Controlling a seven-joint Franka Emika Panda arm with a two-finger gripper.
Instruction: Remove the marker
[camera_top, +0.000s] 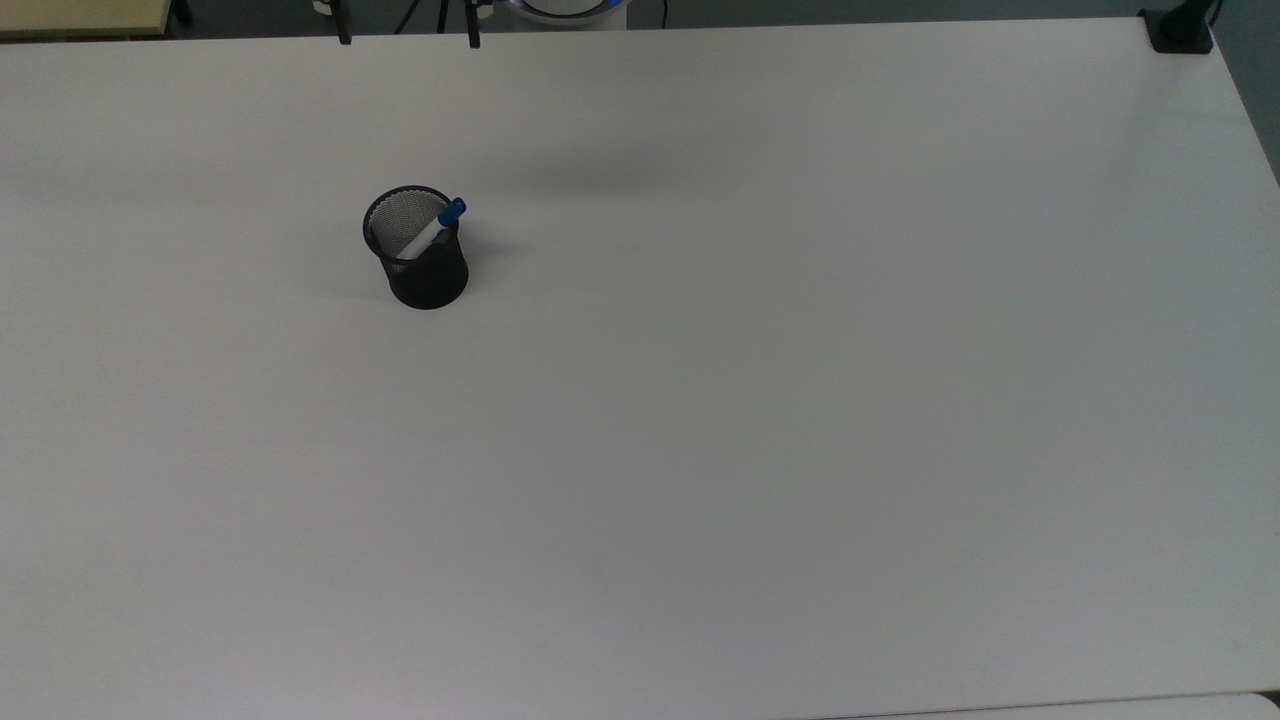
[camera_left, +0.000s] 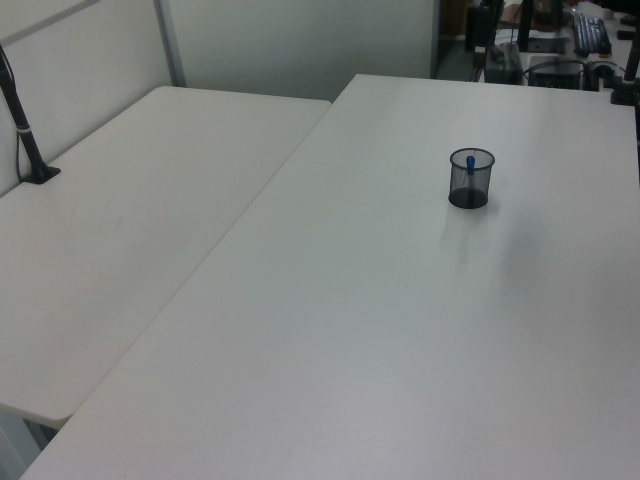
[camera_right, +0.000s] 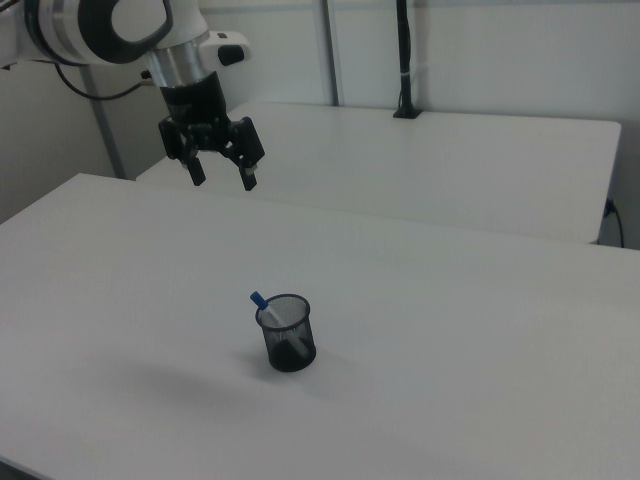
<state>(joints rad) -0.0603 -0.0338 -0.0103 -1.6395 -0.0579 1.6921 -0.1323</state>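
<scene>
The marker (camera_top: 432, 233) leans inside a black mesh cup (camera_top: 422, 260), its blue cap poking over the rim on the top view's right; in the right view (camera_right: 262, 306) the cap sticks out at the cup's (camera_right: 289, 334) upper left. The gripper (camera_right: 222, 180) hangs well above and apart from it, up and toward the right view's left, its two fingers spread wide with nothing between them. Cup and marker stand on the white worktop (camera_top: 760, 420), below the gripper.
</scene>
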